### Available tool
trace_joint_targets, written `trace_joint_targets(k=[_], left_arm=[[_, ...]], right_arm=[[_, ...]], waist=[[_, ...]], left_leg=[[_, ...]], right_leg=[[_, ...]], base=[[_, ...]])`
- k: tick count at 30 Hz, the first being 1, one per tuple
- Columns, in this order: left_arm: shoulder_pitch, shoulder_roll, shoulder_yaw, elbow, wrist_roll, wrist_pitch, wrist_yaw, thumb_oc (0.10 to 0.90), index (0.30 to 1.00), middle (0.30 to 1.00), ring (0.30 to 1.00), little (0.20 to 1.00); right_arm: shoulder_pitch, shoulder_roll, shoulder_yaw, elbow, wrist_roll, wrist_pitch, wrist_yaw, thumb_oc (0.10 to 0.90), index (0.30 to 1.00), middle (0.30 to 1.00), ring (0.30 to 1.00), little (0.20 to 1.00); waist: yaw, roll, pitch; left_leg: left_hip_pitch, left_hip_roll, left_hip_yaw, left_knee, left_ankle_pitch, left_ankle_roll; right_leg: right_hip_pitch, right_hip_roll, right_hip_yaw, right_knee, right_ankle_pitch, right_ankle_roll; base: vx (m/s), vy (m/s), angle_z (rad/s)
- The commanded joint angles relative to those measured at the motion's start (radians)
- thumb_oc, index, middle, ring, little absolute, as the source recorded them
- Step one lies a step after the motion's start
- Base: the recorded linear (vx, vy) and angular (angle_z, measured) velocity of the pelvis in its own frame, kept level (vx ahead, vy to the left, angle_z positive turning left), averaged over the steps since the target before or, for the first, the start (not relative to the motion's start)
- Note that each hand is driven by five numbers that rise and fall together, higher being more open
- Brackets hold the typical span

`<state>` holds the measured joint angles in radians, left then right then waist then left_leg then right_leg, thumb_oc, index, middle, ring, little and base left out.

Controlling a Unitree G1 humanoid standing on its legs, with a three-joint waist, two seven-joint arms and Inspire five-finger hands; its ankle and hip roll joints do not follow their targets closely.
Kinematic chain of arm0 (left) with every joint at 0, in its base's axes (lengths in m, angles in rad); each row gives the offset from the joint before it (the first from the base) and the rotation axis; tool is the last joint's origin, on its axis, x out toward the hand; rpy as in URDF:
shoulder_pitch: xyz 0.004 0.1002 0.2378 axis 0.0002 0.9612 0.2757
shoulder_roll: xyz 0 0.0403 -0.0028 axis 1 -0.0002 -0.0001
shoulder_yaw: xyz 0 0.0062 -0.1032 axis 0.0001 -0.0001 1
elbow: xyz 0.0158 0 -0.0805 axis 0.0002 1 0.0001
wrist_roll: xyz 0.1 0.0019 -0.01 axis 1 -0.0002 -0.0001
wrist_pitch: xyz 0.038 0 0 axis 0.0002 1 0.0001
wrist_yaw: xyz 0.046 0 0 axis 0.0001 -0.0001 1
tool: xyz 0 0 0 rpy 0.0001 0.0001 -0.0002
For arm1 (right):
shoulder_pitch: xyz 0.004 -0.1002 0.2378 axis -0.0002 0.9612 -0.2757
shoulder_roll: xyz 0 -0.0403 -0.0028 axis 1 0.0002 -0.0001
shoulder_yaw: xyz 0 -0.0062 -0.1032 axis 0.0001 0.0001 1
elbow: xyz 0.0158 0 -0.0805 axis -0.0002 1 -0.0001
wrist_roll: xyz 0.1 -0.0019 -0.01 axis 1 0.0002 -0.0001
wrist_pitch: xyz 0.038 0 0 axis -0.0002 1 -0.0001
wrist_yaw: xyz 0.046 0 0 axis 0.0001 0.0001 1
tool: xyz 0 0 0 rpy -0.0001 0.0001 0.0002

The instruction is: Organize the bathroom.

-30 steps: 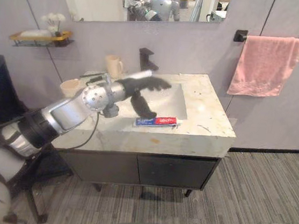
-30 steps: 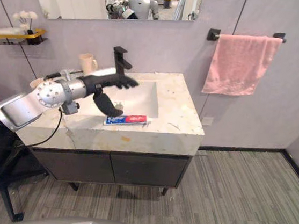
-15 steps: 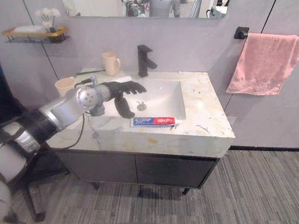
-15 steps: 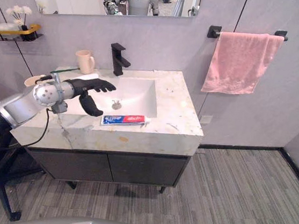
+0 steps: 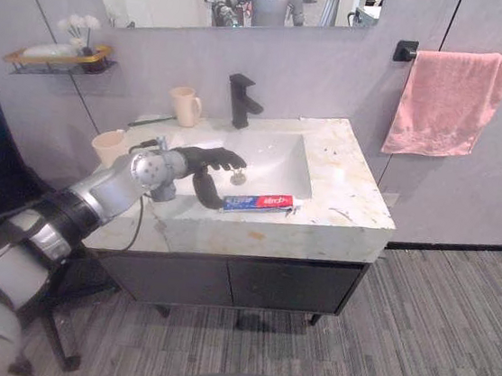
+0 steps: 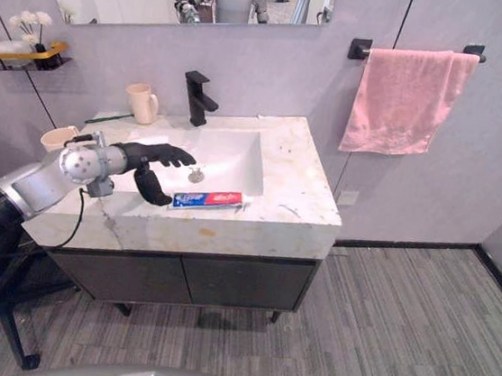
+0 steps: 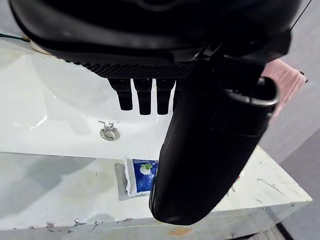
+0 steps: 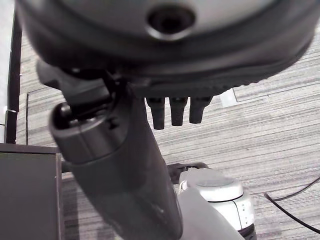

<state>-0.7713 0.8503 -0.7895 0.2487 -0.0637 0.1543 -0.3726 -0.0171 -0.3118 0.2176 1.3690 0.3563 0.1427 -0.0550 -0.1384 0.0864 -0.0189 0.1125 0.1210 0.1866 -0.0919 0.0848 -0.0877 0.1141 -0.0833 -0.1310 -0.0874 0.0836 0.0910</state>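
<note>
A red, white and blue toothpaste tube (image 5: 258,202) lies flat on the marble counter (image 5: 343,176), along the front rim of the white sink (image 5: 273,154). My left hand (image 5: 206,166) hovers open over the sink's front left corner. Its fingers stretch toward the drain (image 5: 237,178), and its thumb (image 7: 200,150) points down just left of the tube's end (image 7: 141,176) without touching it. My right hand (image 8: 120,175) hangs open above the grey plank floor (image 8: 280,150), holding nothing.
A black faucet (image 5: 241,101) stands behind the sink, a beige mug (image 5: 186,105) to its left. A second cup (image 5: 109,145) sits at the counter's left edge. A pink towel (image 5: 447,101) hangs on a bar at right. A wall shelf (image 5: 62,56) carries white flowers.
My left hand has drawn back from over the basin and sunk lower, so its thumb now stands by the tube's left end. The toothpaste has not moved.
</note>
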Motion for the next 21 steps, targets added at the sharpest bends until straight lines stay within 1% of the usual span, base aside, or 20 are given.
trace_joint_targets(k=[1, 3, 5, 12, 14, 19, 21], left_arm=[[-0.129, 0.020, 0.084, 0.031, 0.026, -0.022, 0.039, 0.800, 0.900, 0.900, 0.900, 0.900], [-0.125, 0.014, 0.085, 0.038, 0.033, -0.027, 0.046, 0.800, 0.900, 0.900, 0.900, 0.900], [-0.113, 0.003, 0.091, 0.042, 0.070, -0.025, 0.064, 0.800, 0.900, 0.900, 0.900, 0.900], [-0.090, -0.012, 0.099, 0.059, 0.128, -0.022, 0.054, 0.800, 0.900, 0.900, 0.900, 0.900], [-0.084, -0.013, 0.097, 0.057, 0.159, -0.011, 0.063, 0.800, 0.900, 0.900, 0.900, 0.900], [-0.074, -0.009, 0.096, 0.066, 0.198, -0.010, 0.059, 0.800, 0.900, 0.900, 0.900, 0.900], [-0.076, -0.005, 0.093, 0.075, 0.198, -0.020, 0.063, 0.800, 0.900, 0.900, 0.900, 0.900]], right_arm=[[-0.084, -0.027, 0.027, 0.033, -0.051, -0.010, -0.008, 0.800, 0.900, 0.900, 0.900, 0.900], [-0.084, -0.028, 0.027, 0.034, -0.054, -0.010, -0.005, 0.800, 0.900, 0.900, 0.900, 0.900], [-0.083, -0.028, 0.028, 0.033, -0.054, -0.008, -0.005, 0.800, 0.900, 0.900, 0.900, 0.900], [-0.074, -0.024, 0.026, 0.029, -0.056, -0.016, -0.003, 0.800, 0.900, 0.900, 0.900, 0.900], [-0.072, -0.025, 0.026, 0.026, -0.057, -0.014, -0.003, 0.800, 0.900, 0.900, 0.900, 0.900], [-0.070, -0.026, 0.025, 0.025, -0.056, -0.011, -0.004, 0.800, 0.900, 0.900, 0.900, 0.900], [-0.066, -0.026, 0.026, 0.024, -0.052, -0.013, -0.005, 0.800, 0.900, 0.900, 0.900, 0.900]], waist=[[0.009, -0.012, 0.027], [0.008, -0.012, 0.027], [0.007, -0.012, 0.027], [0.003, -0.011, 0.029], [0.001, -0.010, 0.030], [-0.002, -0.009, 0.031], [-0.004, -0.008, 0.032]], left_leg=[[0.058, -0.026, 0.008, 0.005, -0.082, 0.039], [0.058, -0.026, 0.010, 0.005, -0.081, 0.040], [0.060, -0.027, 0.011, 0.005, -0.082, 0.041], [0.061, -0.030, 0.013, 0.005, -0.084, 0.044], [0.063, -0.031, 0.013, 0.005, -0.085, 0.045], [0.065, -0.031, 0.018, 0.005, -0.087, 0.046], [0.066, -0.031, 0.020, 0.005, -0.088, 0.046]], right_leg=[[0.016, 0.006, 0.009, 0.025, -0.077, 0.022], [0.016, 0.007, 0.010, 0.025, -0.077, 0.021], [0.017, 0.007, 0.011, 0.025, -0.078, 0.020], [0.014, 0.008, 0.014, 0.032, -0.083, 0.019], [0.014, 0.008, 0.015, 0.032, -0.084, 0.019], [0.016, 0.008, 0.015, 0.030, -0.083, 0.019], [0.015, 0.009, 0.014, 0.030, -0.083, 0.020]], base=[[0.00, 0.000, 0.00], [0.00, 0.000, 0.00], [0.00, 0.000, 0.00], [0.00, 0.000, 0.00], [0.00, 0.000, 0.00], [0.00, 0.000, 0.00], [0.00, 0.000, 0.00]])
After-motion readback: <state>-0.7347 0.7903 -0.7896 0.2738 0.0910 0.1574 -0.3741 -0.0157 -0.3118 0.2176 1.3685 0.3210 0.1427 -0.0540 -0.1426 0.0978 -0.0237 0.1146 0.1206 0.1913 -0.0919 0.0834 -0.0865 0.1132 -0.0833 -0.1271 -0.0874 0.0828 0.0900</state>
